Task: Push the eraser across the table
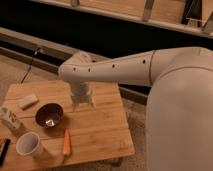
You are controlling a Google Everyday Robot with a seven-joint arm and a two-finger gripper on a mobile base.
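Observation:
The eraser (pixel 28 101), a small pale block, lies near the far left corner of the wooden table (pixel 102 132). My gripper (pixel 83 105) hangs from the white arm, pointing down over the middle of the table's far half. It is to the right of the eraser and well apart from it. Its fingers stand open with nothing between them, well above the planks.
A dark bowl (pixel 48 115) sits between the gripper and the table's front left. A white cup (pixel 29 145), an orange carrot-like piece (pixel 66 142) and a small pale bottle (pixel 10 118) stand along the front and left. A long grey rail (pixel 30 42) runs behind the table.

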